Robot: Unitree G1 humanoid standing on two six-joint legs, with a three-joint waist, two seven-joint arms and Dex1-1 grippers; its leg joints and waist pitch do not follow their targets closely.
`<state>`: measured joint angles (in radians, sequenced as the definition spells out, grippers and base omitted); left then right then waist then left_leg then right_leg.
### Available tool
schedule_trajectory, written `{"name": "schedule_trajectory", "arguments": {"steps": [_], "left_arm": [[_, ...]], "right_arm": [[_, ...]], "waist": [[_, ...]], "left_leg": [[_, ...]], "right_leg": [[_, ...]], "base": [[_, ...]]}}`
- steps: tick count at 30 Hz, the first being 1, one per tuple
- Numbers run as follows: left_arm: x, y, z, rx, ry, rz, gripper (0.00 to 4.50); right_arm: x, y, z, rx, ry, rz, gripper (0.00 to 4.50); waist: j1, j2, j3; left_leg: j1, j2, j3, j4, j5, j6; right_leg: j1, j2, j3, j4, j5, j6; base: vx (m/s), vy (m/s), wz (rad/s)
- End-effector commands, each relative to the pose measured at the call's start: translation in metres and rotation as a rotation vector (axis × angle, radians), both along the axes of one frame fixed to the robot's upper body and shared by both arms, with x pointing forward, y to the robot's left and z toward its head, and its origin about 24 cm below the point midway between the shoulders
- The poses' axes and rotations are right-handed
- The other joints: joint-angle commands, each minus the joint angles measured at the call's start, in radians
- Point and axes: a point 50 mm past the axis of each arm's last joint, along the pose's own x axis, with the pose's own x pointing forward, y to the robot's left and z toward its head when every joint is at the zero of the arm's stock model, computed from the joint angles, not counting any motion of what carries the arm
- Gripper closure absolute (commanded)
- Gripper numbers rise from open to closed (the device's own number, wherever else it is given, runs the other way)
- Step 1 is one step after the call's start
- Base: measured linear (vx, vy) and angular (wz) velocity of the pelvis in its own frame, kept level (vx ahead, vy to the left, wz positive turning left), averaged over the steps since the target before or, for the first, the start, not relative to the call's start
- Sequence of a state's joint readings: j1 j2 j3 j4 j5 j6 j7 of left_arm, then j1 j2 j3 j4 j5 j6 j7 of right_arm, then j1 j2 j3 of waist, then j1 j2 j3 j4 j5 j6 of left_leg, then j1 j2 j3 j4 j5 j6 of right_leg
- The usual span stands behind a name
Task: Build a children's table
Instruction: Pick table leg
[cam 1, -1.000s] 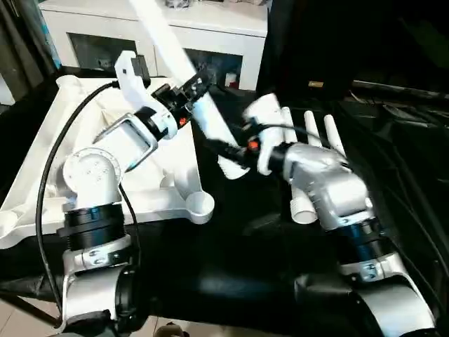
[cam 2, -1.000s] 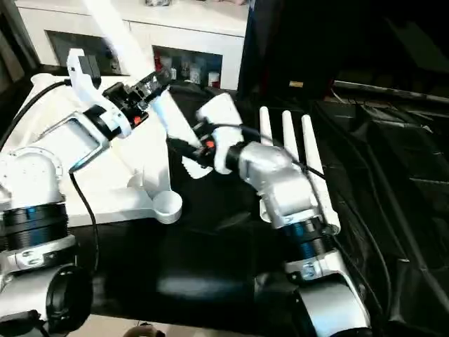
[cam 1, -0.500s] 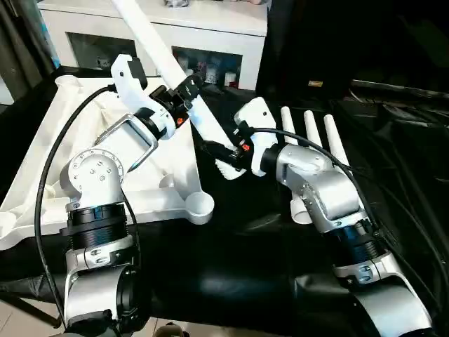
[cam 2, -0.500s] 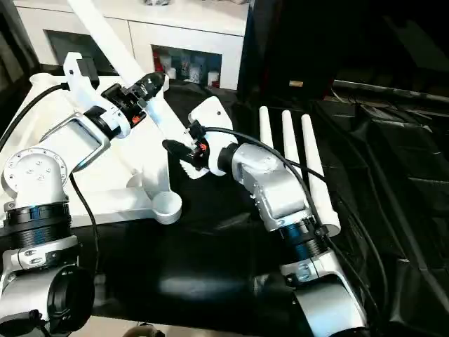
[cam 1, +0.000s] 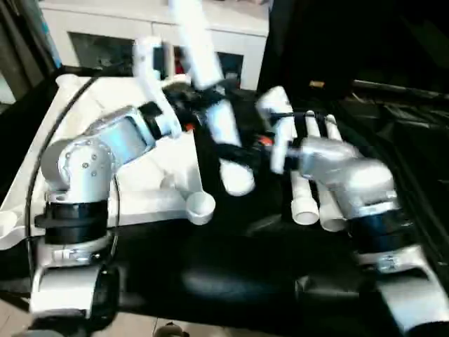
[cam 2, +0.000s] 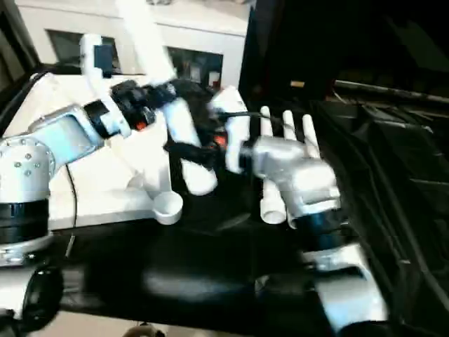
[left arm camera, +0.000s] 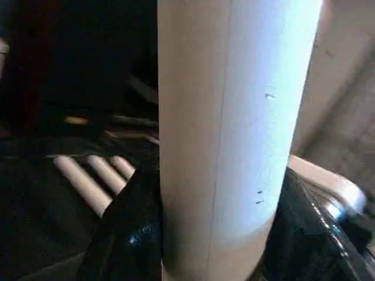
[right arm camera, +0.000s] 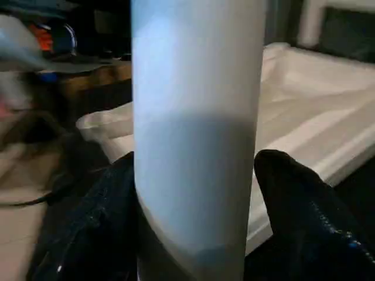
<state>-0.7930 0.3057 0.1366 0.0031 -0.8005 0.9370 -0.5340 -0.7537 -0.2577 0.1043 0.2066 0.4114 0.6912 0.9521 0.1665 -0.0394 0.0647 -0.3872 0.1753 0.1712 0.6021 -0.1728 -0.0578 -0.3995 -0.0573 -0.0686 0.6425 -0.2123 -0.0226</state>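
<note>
Nearest the robot, on the black-covered work surface (cam 1: pixel 231 267), the white tabletop (cam 1: pixel 126 175) lies upside down on the left, its ribbed underside up and a rounded corner socket (cam 1: pixel 200 206) at its near right corner. To the right, three spare white legs (cam 1: pixel 309 189) lie side by side, partly under the right forearm, their open ends toward the robot. Between tabletop and spare legs a fourth long white tapered leg (cam 1: pixel 210 105) is held tilted in the air, its wide open end (cam 1: pixel 237 179) low and near the corner socket but apart from it, its narrow end rising toward the far left. The left gripper (left arm camera: pixel 211 234) clamps this leg partway up: in the left wrist view the tube sits tight between the two black fingers (left arm camera: pixel 126 234). The right gripper (right arm camera: pixel 199 222) is at the leg's lower part; its black fingers (right arm camera: pixel 299 205) flank the tube on both sides, but whether they press it or stand just off it cannot be told. Farthest back stands a white cabinet (cam 1: pixel 140 35) with glass doors.
</note>
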Motion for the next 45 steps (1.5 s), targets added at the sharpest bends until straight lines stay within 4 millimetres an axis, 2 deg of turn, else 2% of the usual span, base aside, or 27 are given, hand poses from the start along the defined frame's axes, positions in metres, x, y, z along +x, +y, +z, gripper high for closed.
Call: {"name": "schedule_trajectory", "arguments": {"steps": [1, 4, 5, 7, 17, 18, 19, 21, 24, 25, 26, 27, 28, 29, 30, 32, 35, 41, 44, 45], "left_arm": [[-0.006, -0.006, 0.012, 0.005, -0.044, -0.082, 2.65], [-0.009, -0.007, 0.02, -0.016, -0.089, -0.155, 2.65], [-0.01, -0.008, 0.022, -0.023, -0.099, -0.182, 2.65], [-0.014, -0.008, 0.025, -0.03, -0.118, -0.232, 2.65], [-0.013, -0.004, 0.026, -0.048, -0.123, -0.252, 2.65], [-0.012, -0.003, 0.026, -0.047, -0.123, -0.235, 2.65], [-0.008, -0.002, 0.024, -0.035, -0.118, -0.187, 2.3], [0.002, -0.001, 0.019, -0.022, -0.086, -0.051, 1.95], [0.009, 0.0, 0.015, -0.038, -0.057, 0.028, 1.87], [0.016, -0.001, 0.006, -0.003, -0.023, 0.155, 1.74], [0.016, -0.001, 0.006, -0.003, -0.023, 0.155, 1.61], [0.02, -0.003, -0.002, -0.003, 0.021, 0.238, 1.55], [0.02, -0.005, -0.005, -0.011, 0.032, 0.244, 1.82], [0.019, -0.005, -0.006, -0.014, 0.034, 0.243, 1.93], [0.019, -0.006, -0.006, -0.025, 0.038, 0.241, 1.96], [0.018, -0.007, -0.007, -0.042, 0.041, 0.238, 1.94], [0.018, -0.006, -0.005, -0.048, 0.026, 0.229, 2.39], [0.015, -0.005, -0.001, -0.057, 0.01, 0.213, 2.64], [0.014, -0.005, 0.001, -0.061, 0.008, 0.206, 2.65], [0.014, -0.006, 0.001, -0.059, 0.006, 0.199, 2.66]], "right_arm": [[0.0, -0.009, 0.011, 0.013, -0.016, 0.009, 1.44], [-0.007, -0.012, 0.005, -0.078, 0.005, 0.081, 1.44], [-0.008, -0.013, 0.003, -0.098, 0.014, 0.09, 1.7], [-0.008, -0.014, -0.001, -0.118, 0.043, 0.084, 1.76], [-0.008, -0.012, -0.004, -0.106, 0.07, 0.047, 2.53], [-0.008, -0.01, -0.004, -0.099, 0.066, 0.03, 2.53], [-0.006, -0.008, -0.004, -0.095, 0.055, 0.002, 2.56], [-0.003, -0.002, -0.004, -0.076, 0.033, -0.063, 2.57], [-0.002, 0.002, -0.004, -0.061, 0.021, -0.102, 2.57], [-0.001, 0.009, -0.005, -0.057, 0.011, -0.139, 2.57], [-0.001, 0.009, -0.005, -0.057, 0.011, -0.139, 2.57], [-0.002, 0.015, -0.006, -0.046, 0.009, -0.157, 2.57], [-0.002, 0.017, -0.006, -0.043, 0.009, -0.159, 2.58], [-0.002, 0.018, -0.006, -0.043, 0.01, -0.16, 2.58], [-0.002, 0.019, -0.006, -0.041, 0.011, -0.16, 2.59], [-0.003, 0.02, -0.006, -0.04, 0.012, -0.157, 2.59], [-0.003, 0.02, -0.007, -0.041, 0.013, -0.155, 2.59], [-0.005, 0.019, -0.006, -0.046, 0.01, -0.149, 2.59], [-0.005, 0.018, -0.006, -0.053, 0.001, -0.143, 2.59], [-0.005, 0.017, -0.006, -0.067, -0.018, -0.143, 2.24]], "waist": [[0.0, 0.013, -0.076], [-0.001, 0.012, -0.074], [0.001, 0.011, -0.075], [-0.002, 0.014, -0.073], [0.002, 0.014, -0.077], [0.002, 0.015, -0.077], [0.001, 0.014, -0.077], [0.0, 0.015, -0.077], [0.0, 0.014, -0.077], [0.001, 0.017, -0.078], [-0.001, 0.016, -0.077], [-0.002, 0.01, -0.078], [0.001, 0.013, -0.077], [0.001, 0.011, -0.079], [0.0, 0.007, -0.079], [0.002, 0.011, -0.079], [0.002, 0.006, -0.078], [0.001, 0.008, -0.075], [0.003, 0.008, -0.077], [0.003, 0.011, -0.077]], "left_leg": [[0.021, 0.051, -0.02, -0.066, -0.117, -0.032], [0.02, 0.052, -0.02, -0.066, -0.127, -0.039], [0.022, 0.051, -0.02, -0.066, -0.132, -0.038], [0.021, 0.051, -0.021, -0.067, -0.136, -0.038], [0.022, 0.053, -0.022, -0.066, -0.131, -0.049], [0.022, 0.053, -0.022, -0.066, -0.132, -0.051], [0.022, 0.052, -0.022, -0.065, -0.131, -0.05], [0.021, 0.054, -0.022, -0.066, -0.129, -0.054], [0.022, 0.053, -0.022, -0.068, -0.142, -0.065], [0.022, 0.054, -0.023, -0.069, -0.144, -0.069], [0.022, 0.055, -0.025, -0.07, -0.146, -0.073], [0.022, 0.056, -0.025, -0.07, -0.145, -0.072], [0.023, 0.055, -0.025, -0.07, -0.145, -0.072], [0.019, 0.053, -0.024, -0.069, -0.134, -0.068], [0.019, 0.053, -0.024, -0.069, -0.129, -0.065], [0.02, 0.052, -0.024, -0.068, -0.119, -0.063], [0.018, 0.051, -0.022, -0.068, -0.114, -0.055], [0.021, 0.053, -0.023, -0.07, -0.135, -0.06], [0.021, 0.053, -0.023, -0.069, -0.127, -0.059], [0.021, 0.053, -0.023, -0.069, -0.127, -0.06]], "right_leg": [[0.06, -0.091, 0.058, -0.067, -0.017, -0.162], [0.06, -0.091, 0.059, -0.07, -0.048, -0.159], [0.061, -0.091, 0.058, -0.073, -0.069, -0.156], [0.059, -0.091, 0.058, -0.074, -0.088, -0.156], [0.058, -0.091, 0.057, -0.068, -0.061, -0.169], [0.057, -0.091, 0.057, -0.067, -0.06, -0.171], [0.057, -0.091, 0.057, -0.067, -0.055, -0.172], [0.056, -0.092, 0.057, -0.067, -0.051, -0.172], [0.058, -0.094, 0.057, -0.07, -0.076, -0.165], [0.057, -0.093, 0.058, -0.071, -0.075, -0.155], [0.057, -0.091, 0.058, -0.071, -0.065, -0.146], [0.06, -0.092, 0.058, -0.07, -0.062, -0.141], [0.057, -0.094, 0.058, -0.071, -0.066, -0.142], [0.061, -0.095, 0.058, -0.07, -0.059, -0.141], [0.061, -0.093, 0.058, -0.07, -0.054, -0.138], [0.059, -0.092, 0.058, -0.069, -0.048, -0.135], [0.059, -0.093, 0.058, -0.07, -0.055, -0.129], [0.056, -0.093, 0.058, -0.074, -0.096, -0.119], [0.056, -0.093, 0.058, -0.072, -0.08, -0.121], [0.055, -0.092, 0.058, -0.072, -0.076, -0.122]], "base": [[0.0, 0.0, 0.0], [0.0, 0.0, 0.0], [0.0, 0.0, 0.0], [0.0, 0.0, 0.0], [0.0, 0.0, 0.0], [0.0, 0.0, 0.0], [0.0, 0.0, 0.0], [0.0, 0.0, 0.0], [0.0, 0.0, 0.0], [0.0, 0.0, 0.0], [0.0, 0.0, 0.0], [0.0, 0.0, 0.0], [0.0, 0.0, 0.0], [0.0, 0.0, 0.0], [0.0, 0.0, 0.0], [0.0, 0.0, 0.0], [0.0, 0.0, 0.0], [0.0, 0.0, 0.0], [0.0, 0.0, 0.0], [0.0, 0.0, 0.0]]}}
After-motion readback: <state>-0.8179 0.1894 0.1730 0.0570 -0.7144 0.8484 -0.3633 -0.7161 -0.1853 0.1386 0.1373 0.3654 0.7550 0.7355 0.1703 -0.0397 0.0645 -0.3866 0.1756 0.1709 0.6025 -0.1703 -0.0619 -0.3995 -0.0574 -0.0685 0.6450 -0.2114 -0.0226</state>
